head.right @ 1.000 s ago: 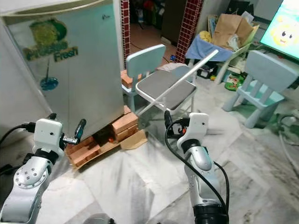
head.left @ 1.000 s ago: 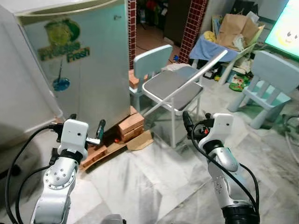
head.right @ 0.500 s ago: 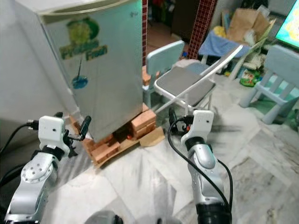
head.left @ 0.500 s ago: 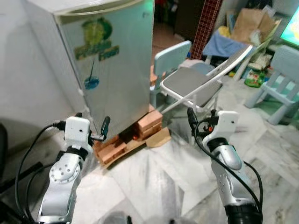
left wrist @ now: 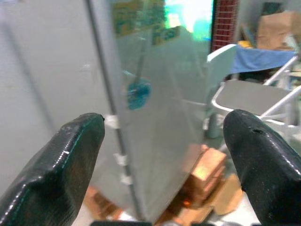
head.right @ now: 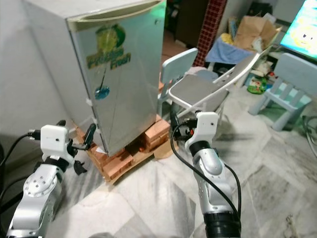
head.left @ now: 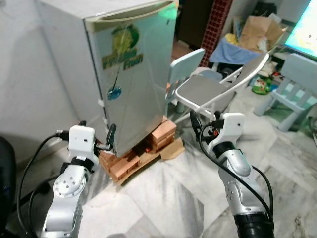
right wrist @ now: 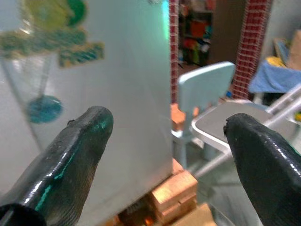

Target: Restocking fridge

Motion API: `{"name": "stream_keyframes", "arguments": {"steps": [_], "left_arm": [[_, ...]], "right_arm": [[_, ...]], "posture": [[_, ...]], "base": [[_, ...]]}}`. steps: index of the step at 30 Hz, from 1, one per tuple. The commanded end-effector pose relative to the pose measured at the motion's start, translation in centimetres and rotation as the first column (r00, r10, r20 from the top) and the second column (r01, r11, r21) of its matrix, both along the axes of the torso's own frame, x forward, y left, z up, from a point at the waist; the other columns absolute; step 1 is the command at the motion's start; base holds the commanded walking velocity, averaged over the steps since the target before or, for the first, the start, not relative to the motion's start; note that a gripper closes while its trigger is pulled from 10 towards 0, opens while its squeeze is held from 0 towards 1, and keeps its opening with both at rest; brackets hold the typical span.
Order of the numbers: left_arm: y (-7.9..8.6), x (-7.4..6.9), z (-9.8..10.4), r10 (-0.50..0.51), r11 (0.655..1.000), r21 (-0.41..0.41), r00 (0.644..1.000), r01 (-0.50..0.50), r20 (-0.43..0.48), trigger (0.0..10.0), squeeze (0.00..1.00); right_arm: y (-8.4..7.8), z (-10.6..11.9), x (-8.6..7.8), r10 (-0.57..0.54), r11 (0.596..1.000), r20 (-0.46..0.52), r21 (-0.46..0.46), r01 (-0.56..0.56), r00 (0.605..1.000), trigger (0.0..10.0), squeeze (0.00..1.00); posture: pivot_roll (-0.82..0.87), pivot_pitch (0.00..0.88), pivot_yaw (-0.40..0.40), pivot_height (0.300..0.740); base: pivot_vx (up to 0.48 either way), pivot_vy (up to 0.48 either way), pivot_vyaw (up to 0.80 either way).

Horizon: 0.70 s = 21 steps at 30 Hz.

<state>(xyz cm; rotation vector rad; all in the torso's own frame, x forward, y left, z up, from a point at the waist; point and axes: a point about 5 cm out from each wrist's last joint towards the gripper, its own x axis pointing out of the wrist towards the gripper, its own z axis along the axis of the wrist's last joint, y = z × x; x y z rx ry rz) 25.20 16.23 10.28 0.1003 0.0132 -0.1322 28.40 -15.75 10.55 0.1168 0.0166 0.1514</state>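
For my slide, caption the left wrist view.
Open left end effector faces the closed fridge raised on bricks, folding chair beside.

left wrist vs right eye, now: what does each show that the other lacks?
Left wrist alone: a close look along the left hand, its fingers wide apart and empty, at the fridge's door seam. Right eye alone: the right hand, the TV screen, a small blue chair, the marble floor. Both: the fridge with its sticker, shut, on bricks, and the folding chair.
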Motion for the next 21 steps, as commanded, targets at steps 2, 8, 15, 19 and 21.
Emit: {"name": "stream_keyframes", "arguments": {"steps": [2, 8, 15, 19, 21], "left_arm": [[-0.2, -0.1, 0.0, -0.006, 1.000, 0.015, 1.000, 0.006, 0.001, 10.0, 0.00], [-0.3, -0.5, -0.4, -0.003, 1.000, 0.004, 1.000, 0.003, -0.019, 10.0, 0.00], [-0.6, -1.2, -1.0, -0.008, 0.999, -0.052, 0.998, 0.005, -0.059, 10.0, 0.00], [-0.7, -1.6, -1.4, -0.019, 0.996, -0.089, 0.996, 0.011, -0.090, 10.0, 0.00], [-0.7, -1.6, -1.4, -0.002, 0.990, -0.141, 0.994, -0.013, -0.106, 10.0, 0.00]], "right_arm": [[0.0, 0.2, 0.0, -0.009, 1.000, -0.007, -0.028, 0.009, 1.000, 10.0, 0.00], [-0.4, 0.0, 0.2, -0.041, 0.993, 0.009, -0.106, 0.042, 0.999, 10.0, 0.00], [-0.6, -0.6, -0.1, -0.042, 0.992, -0.044, -0.119, 0.036, 0.998, 10.0, 0.00], [-0.3, 0.2, -0.4, 0.000, 0.998, 0.003, -0.064, 0.000, 1.000, 10.0, 0.00], [-0.1, 0.1, -0.4, 0.019, 0.996, -0.005, -0.087, -0.019, 1.000, 10.0, 0.00]], "posture": [[0.11, 0.000, -0.050, 0.740], [0.11, 0.000, -0.048, 0.740], [0.12, 0.000, -0.062, 0.740], [0.12, 0.000, -0.062, 0.740], [0.12, 0.000, -0.062, 0.740]], "base": [[0.330, 0.349, 0.00], [0.331, 0.348, 0.00], [0.318, 0.358, 0.00], [0.137, 0.408, 0.00], [0.000, 0.454, 0.00]]}}
